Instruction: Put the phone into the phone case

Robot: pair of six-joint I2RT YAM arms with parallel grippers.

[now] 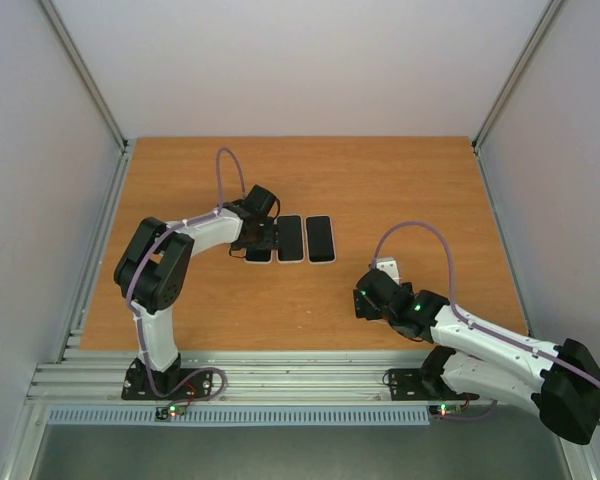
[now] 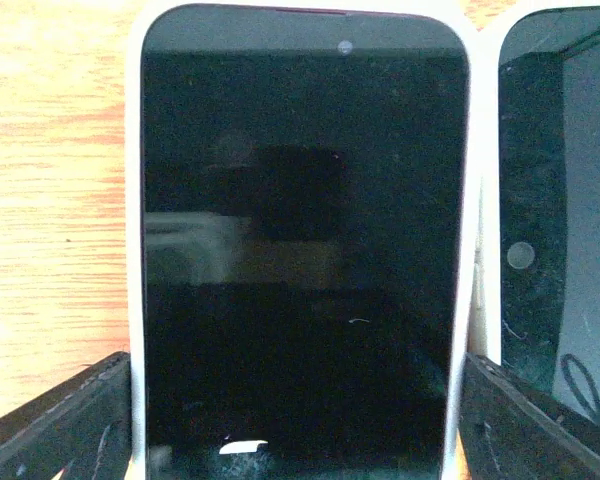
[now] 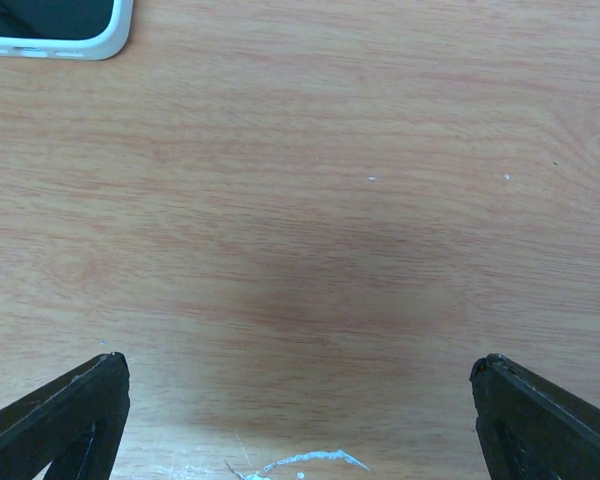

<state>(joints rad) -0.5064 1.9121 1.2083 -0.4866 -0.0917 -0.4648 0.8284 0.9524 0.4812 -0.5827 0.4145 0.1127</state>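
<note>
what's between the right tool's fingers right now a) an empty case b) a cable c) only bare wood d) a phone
c: in the right wrist view the right tool stands open over the bare table, and only a corner of a white-rimmed phone shows at the top left edge, outside the fingers.

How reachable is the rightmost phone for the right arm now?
Probably yes: the right pincer hangs open over bare table near the rightmost phone, with nothing between them; the left pincer is over the leftmost phone.
</note>
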